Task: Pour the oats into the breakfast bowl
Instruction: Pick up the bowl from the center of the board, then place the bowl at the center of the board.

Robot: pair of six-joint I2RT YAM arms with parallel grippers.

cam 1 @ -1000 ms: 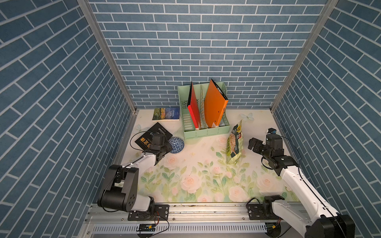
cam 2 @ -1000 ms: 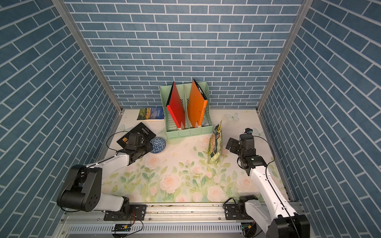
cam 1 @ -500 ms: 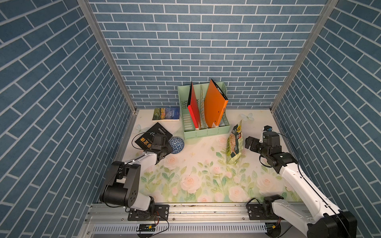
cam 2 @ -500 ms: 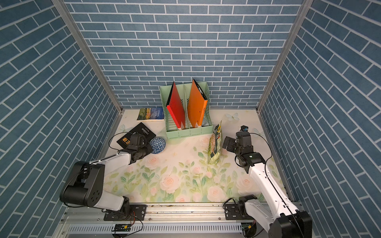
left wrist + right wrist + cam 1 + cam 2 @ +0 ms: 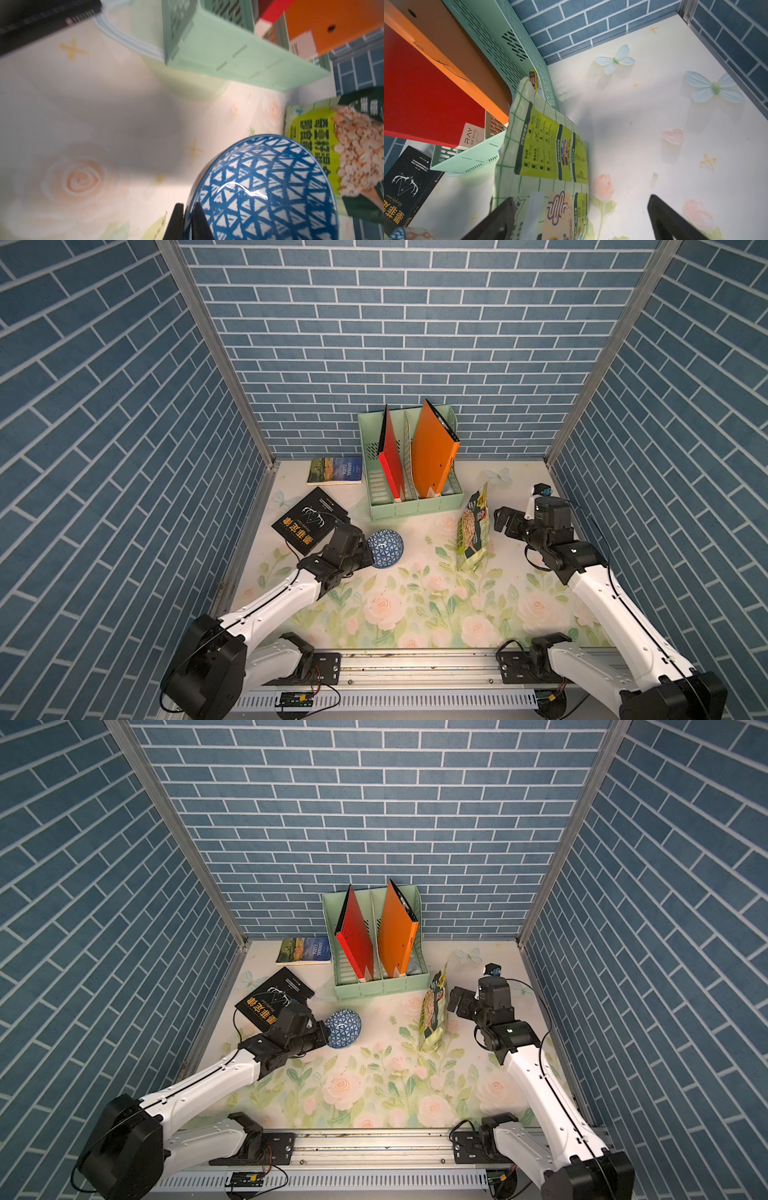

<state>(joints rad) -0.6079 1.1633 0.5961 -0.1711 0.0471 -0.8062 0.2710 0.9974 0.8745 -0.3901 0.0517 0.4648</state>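
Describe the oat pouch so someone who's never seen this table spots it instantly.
Start at the mint-green file rack against the back wall. In front of its right-hand corner stands the oat pouch, upright. It's the only crinkly green bag, printed with oat flakes.

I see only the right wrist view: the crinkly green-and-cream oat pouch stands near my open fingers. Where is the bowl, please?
Observer: The small round blue-and-white ceramic bowl is on the left arm's side of the pouch, apart from it.
Operator: Does the left arm hold it?
Observer: Yes. The left gripper has its fingers closed on the bowl's rim.
Operator: Is it upright?
Observer: No, tilted: in both top views its patterned outside faces up.
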